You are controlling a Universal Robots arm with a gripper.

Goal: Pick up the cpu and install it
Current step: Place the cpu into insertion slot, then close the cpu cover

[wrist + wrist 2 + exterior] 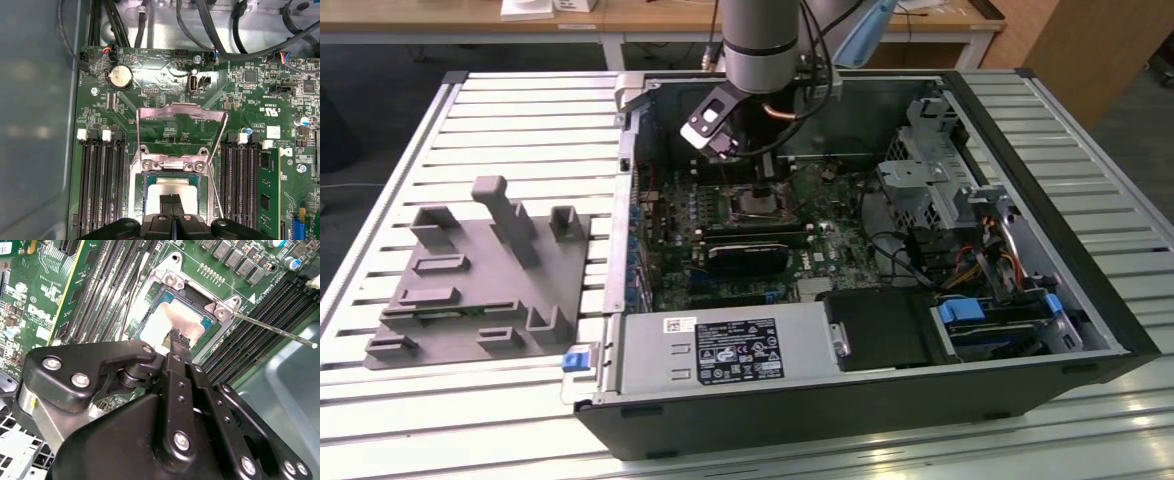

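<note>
Black and slim, the tool (179,341) has its two fingers pressed together with nothing pinched between them. Their tips are down at the cpu (165,320); whether they touch its top I cannot tell. The cpu lies flat in the socket (171,279), silver-grey top plate up, with a thin blue-green edge showing round it. The socket's metal hold-down plate (181,111) is swung up and back, open, on the far side of the chip in the first wrist view. A thin release lever (272,329) sticks out from the socket's corner over the neighbouring slots. Rows of black memory slots (102,185) flank the socket on both sides of the green motherboard (165,85). A round coin battery (120,77) sits further out on the board, near its edge.

In the exterior view the silver arm (761,40) comes down from above into an open black computer case (881,410) lying on its side. A grey power supply (720,352) fills the case's near edge. The case rests on a slatted metal worktop (507,110). A grey moulded fixture (480,270) with upright posts stands close beside the case, at the exterior view's left.
</note>
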